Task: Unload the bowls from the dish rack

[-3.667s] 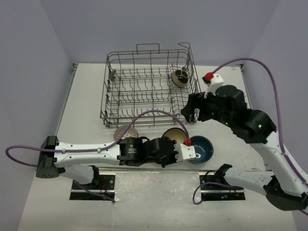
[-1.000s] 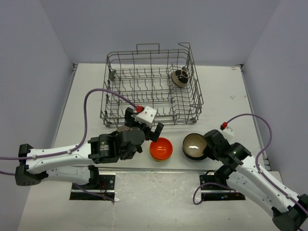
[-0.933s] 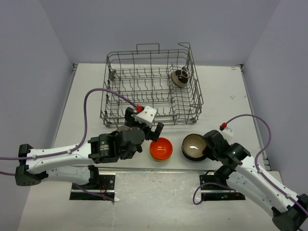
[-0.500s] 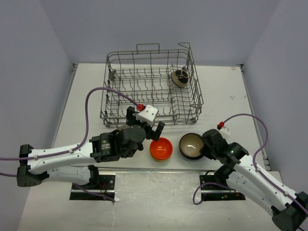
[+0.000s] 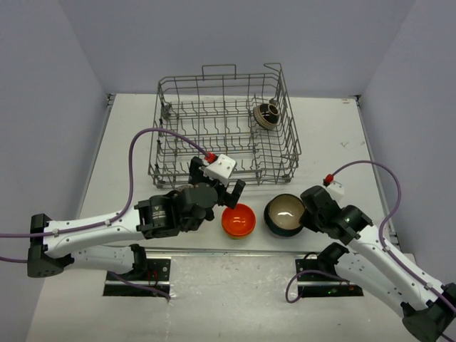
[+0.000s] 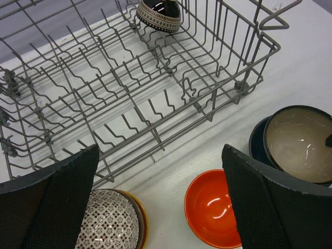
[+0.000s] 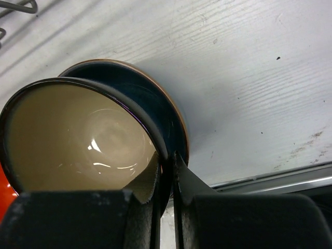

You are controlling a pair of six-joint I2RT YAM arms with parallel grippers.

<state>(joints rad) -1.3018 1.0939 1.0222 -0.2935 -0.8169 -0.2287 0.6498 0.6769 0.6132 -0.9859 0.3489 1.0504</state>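
The grey wire dish rack (image 5: 214, 78) (image 6: 129, 93) stands at the back, with one dark patterned bowl (image 5: 267, 114) (image 6: 158, 13) on edge in its far right corner. In front of it an orange bowl (image 5: 239, 219) (image 6: 212, 207) sits on the table. My left gripper (image 5: 218, 178) (image 6: 160, 150) hangs open over the table, between the rack's front edge and the orange bowl. My right gripper (image 5: 303, 214) (image 7: 167, 155) is shut on the rim of a black-and-cream bowl (image 5: 283, 215) (image 7: 78, 135), tilted over a dark blue bowl (image 7: 155, 98) (image 6: 258, 142).
A patterned bowl (image 6: 109, 223) is nested in a yellow bowl (image 6: 141, 228) on the near left; the left arm hides both from above. A metal strip (image 7: 270, 179) runs along the table's near edge, close to the right gripper.
The right gripper has carried the black-and-cream bowl over the dark blue bowl. The left gripper has moved left and toward the rack, now open.
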